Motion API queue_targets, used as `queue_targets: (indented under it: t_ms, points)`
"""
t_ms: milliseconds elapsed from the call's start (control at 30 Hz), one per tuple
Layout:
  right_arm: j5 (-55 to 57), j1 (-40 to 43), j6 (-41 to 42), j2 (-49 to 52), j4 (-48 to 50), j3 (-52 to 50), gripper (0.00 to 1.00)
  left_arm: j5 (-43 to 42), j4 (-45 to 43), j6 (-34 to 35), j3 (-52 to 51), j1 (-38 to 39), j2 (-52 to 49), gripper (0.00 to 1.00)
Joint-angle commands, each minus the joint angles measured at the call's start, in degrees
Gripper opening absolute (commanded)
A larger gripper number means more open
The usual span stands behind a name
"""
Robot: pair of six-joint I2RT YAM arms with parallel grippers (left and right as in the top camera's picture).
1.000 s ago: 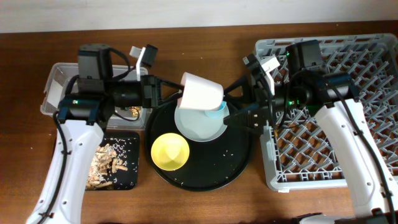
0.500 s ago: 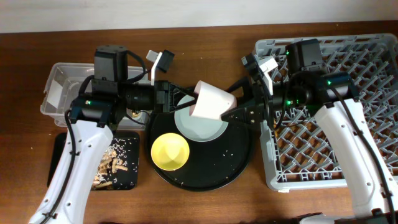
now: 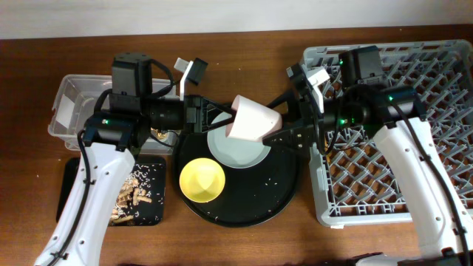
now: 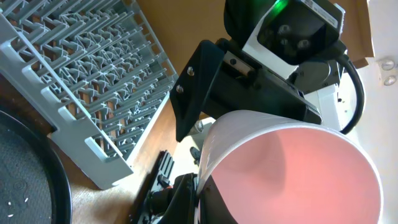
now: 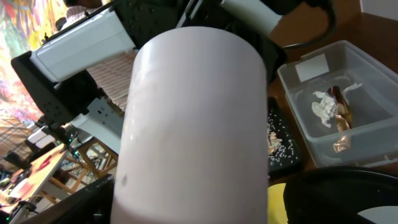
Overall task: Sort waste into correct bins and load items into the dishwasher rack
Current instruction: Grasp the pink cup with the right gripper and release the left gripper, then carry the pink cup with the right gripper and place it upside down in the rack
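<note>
Your L gripper [image 3: 220, 120] is clamped tight on the pink cup [image 3: 253, 120], pinching its wall by the rim. The cup sticks out past the fingertips, off the table & tilted, w/ its white outside up in the overhead view & its pink inside facing the L wrist cam. Your R gripper [image 3: 284, 135] meets the cup from the opposite side w/ jaws spread wide. The cup's white wall fills the R wrist view right ahead of the fingers, but you can't tell whether those jaws press on it or just stand around it. Directly under the cup btwn your two grippers lies the pale plate [image 3: 235, 152], on the round black tray [image 3: 277, 193]. The yellow bowl [image 3: 202, 179] sits on that same tray, below the L fingertips & just beside the plate. Behind the R gripper, under its arm, is the grey dishwasher rack [image 3: 443, 66]; no dishes show in the part you can see. Behind the L gripper, under its wrist, is the clear tub [image 3: 70, 92]; the R wrist view shows the white tissue [image 5: 322, 107] & the gold-brown wrapper [image 5: 341, 116] inside it. Further back alongside the L arm is the shallow black tray [image 3: 151, 214], w/ the food scraps [image 3: 129, 196] & white grains in it.
</note>
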State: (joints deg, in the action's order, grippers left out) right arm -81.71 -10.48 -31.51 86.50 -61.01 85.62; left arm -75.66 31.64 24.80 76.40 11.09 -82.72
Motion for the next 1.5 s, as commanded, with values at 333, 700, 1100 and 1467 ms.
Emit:
queue_targets:
  t_ms: [333,700,1100,1467]
  points:
    - [-0.13,-1.01,0.26,-0.74,4.37,1.07,0.65,-1.07,1.22,-1.38,0.42,0.92,0.68,0.01]
    - [-0.11,-1.01,0.48,-0.74,6.25,1.07,0.65,4.61,10.93,-4.13,0.35,0.92,0.68,0.21]
    - [12.72,0.76,12.83,-0.74,6.38,1.07,0.59,16.15,10.91,-4.33,0.35,-0.37,0.68,0.73]
    - [53.07,12.7,28.13,-0.74,-0.66,1.07,0.56,28.02,14.4,-4.33,0.35,-1.51,0.68,0.73]
